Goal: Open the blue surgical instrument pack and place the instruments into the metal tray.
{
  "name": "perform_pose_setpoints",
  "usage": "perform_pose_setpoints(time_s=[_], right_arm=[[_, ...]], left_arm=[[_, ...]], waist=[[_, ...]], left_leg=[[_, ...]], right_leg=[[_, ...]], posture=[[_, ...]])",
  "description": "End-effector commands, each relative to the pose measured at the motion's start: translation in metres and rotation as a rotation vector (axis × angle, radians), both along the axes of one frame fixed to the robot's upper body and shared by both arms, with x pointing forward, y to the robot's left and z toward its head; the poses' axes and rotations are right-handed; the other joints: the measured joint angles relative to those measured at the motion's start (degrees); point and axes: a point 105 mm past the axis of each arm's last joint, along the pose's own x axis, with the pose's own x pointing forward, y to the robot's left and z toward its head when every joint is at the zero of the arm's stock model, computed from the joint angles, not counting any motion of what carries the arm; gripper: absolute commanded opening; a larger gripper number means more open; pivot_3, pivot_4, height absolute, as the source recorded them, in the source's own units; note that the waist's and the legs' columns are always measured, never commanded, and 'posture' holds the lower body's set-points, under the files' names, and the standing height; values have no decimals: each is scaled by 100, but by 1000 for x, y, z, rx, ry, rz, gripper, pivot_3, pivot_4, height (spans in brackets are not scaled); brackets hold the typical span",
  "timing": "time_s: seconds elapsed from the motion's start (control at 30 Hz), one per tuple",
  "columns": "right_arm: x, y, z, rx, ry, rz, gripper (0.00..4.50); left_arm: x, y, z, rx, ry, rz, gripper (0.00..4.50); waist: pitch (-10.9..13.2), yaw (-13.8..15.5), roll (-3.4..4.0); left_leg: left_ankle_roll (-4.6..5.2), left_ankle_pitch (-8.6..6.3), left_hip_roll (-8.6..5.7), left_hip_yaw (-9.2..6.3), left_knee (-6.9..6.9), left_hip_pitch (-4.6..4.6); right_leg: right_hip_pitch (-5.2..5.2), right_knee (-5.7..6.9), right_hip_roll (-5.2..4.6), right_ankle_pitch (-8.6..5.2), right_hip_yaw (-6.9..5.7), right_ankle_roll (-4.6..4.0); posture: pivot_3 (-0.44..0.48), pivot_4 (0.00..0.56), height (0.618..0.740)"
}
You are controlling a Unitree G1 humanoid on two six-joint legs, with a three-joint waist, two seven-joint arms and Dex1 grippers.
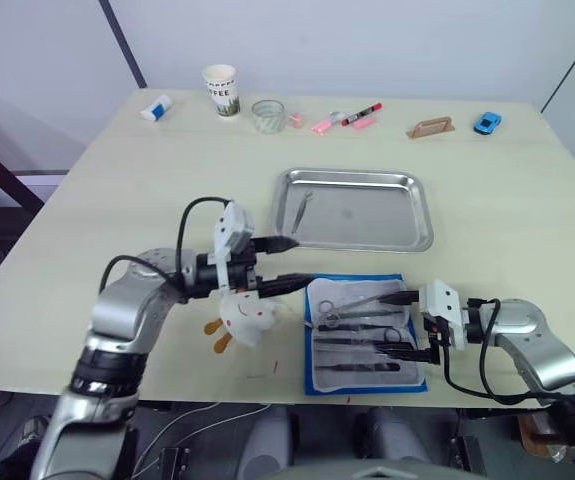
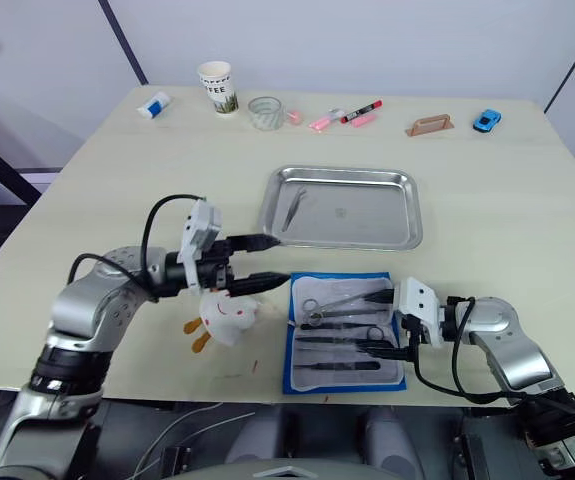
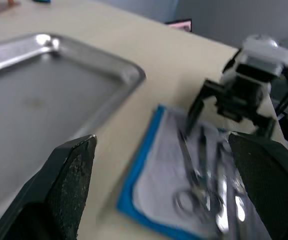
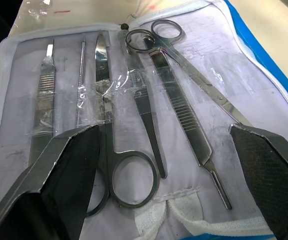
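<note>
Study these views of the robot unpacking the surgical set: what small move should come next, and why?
Probably lower the right gripper and close on one of the instruments. The blue surgical instrument pack already lies open, with most tools still in its insert, and that gripper hovers open right above them. The metal tray holds just one tool so far.

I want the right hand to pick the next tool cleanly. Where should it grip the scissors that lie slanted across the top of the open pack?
Probably the bare shank of the slanted scissors, just below the rings, coming straight down from above with the right hand open. They lie flat on the pack, over the plastic strip rather than under it, so nothing should snag.
</note>
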Motion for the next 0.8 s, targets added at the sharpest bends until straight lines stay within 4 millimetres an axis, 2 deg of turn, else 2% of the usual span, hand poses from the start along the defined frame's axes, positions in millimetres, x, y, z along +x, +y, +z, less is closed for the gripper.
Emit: perform_pose_setpoints(time_s=[0.03, 0.13, 0.2, 0.33, 0.5, 0.8], right_arm=[[-9, -12, -21, -83, 83, -24, 4500], [-9, -13, -20, -82, 82, -22, 4500], [-9, -14, -18, -84, 82, -22, 4500], [-8, -13, -17, -79, 85, -18, 4500], [-8, -11, -18, -84, 91, 13, 4500], [-10, -10, -22, -88, 112, 76, 4500]], left_arm=[[-10, 5, 9, 19, -48, -20, 4425], [-16, 16, -1, 61, -21, 4, 4425], [-20, 14, -4, 74, -22, 8, 4425], [-25, -1, -7, 81, -33, -36, 4425], [-26, -8, -11, 101, -25, -66, 4425], [-22, -28, -20, 161, -15, -84, 4425]], waist=[[0, 29, 0], [6, 47, 4], [12, 46, 13], [14, 53, 11], [14, 46, 12], [15, 45, 12]], left_leg=[[0, 0, 0, 2, 0, 1], [0, 0, -1, 1, 0, 1], [0, 0, -1, 2, 0, 1], [0, 0, -1, 1, 0, 0], [0, 0, -1, 2, 0, 0], [0, 0, -2, 4, 0, 1]], right_leg=[[0, 0, -1, 0, 1, 0], [0, 0, 0, -1, 0, -1], [0, 1, 0, -1, 1, -1], [0, 0, 0, -1, 0, 0], [0, 1, 2, -1, 1, 0], [0, 1, 4, -1, 3, 0]], posture=[[0, 150, 740], [0, 150, 740], [0, 150, 740], [0, 150, 740], [0, 150, 740], [0, 150, 740]])
